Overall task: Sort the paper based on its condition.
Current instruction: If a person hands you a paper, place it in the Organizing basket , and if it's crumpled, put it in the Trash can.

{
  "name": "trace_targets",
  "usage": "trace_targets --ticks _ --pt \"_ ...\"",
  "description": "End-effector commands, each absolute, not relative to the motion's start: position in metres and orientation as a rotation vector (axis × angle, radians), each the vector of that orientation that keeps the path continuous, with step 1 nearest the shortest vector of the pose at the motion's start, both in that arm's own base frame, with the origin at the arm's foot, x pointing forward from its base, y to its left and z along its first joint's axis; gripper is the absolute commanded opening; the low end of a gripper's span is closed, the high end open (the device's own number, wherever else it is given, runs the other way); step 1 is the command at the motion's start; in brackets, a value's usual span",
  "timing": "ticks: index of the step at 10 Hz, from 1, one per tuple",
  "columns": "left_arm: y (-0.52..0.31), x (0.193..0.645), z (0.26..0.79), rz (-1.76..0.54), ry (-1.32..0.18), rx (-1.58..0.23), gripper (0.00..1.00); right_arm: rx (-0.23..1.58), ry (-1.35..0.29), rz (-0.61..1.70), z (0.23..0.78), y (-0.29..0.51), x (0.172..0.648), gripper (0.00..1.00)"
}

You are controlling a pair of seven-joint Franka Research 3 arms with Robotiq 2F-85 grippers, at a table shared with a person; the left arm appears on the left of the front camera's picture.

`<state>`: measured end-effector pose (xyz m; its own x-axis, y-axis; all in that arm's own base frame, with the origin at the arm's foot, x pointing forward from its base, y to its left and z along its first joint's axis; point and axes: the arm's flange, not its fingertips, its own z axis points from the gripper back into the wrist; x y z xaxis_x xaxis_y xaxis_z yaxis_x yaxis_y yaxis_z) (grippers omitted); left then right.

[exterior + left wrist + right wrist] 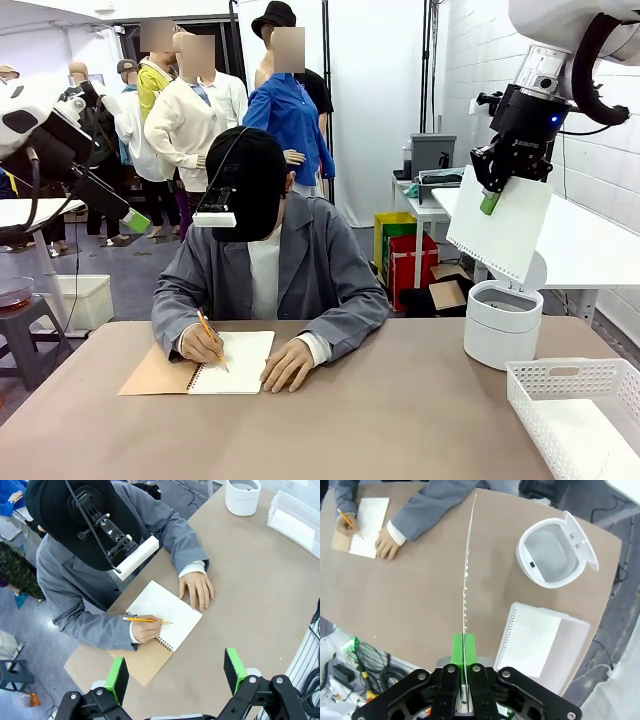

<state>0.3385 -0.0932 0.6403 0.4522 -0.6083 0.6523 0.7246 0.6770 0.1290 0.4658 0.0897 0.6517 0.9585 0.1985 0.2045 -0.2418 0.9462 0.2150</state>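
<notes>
One paper [500, 232] hangs high at the right, pinched at its top edge by your right gripper [489, 203], pads pressed tight on it. You're holding it up there, I'd say, to drop it into either the open bin [503, 325] or the basket [560, 380] below. It hangs flat with the holed edge lowest, slanting down to the right. The long axis looks near upright, but it's too close to call. Your left gripper [175, 672] hovers spread wide, far left, off to the side of the person's notebook [162, 612].
</notes>
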Motion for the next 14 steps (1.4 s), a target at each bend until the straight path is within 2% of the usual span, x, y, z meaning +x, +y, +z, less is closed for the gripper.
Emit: trace_targets --ticks 1,3,8,14 --pt "-0.093 0.338 0.641 -0.826 -0.722 -0.188 1.0 0.238 -0.173 0.248 0.654 0.089 0.469 0.0" --pt "-0.093 0.338 0.641 -0.826 -0.722 -0.188 1.0 0.241 -0.181 0.227 0.651 0.09 0.466 0.0" --pt "-0.093 0.338 0.641 -0.826 -0.722 -0.188 1.0 0.257 -0.12 0.183 0.619 0.044 0.403 0.0" --pt "-0.093 0.338 0.641 -0.826 -0.722 -0.188 1.0 0.248 -0.113 0.123 0.534 -0.012 0.351 0.0"
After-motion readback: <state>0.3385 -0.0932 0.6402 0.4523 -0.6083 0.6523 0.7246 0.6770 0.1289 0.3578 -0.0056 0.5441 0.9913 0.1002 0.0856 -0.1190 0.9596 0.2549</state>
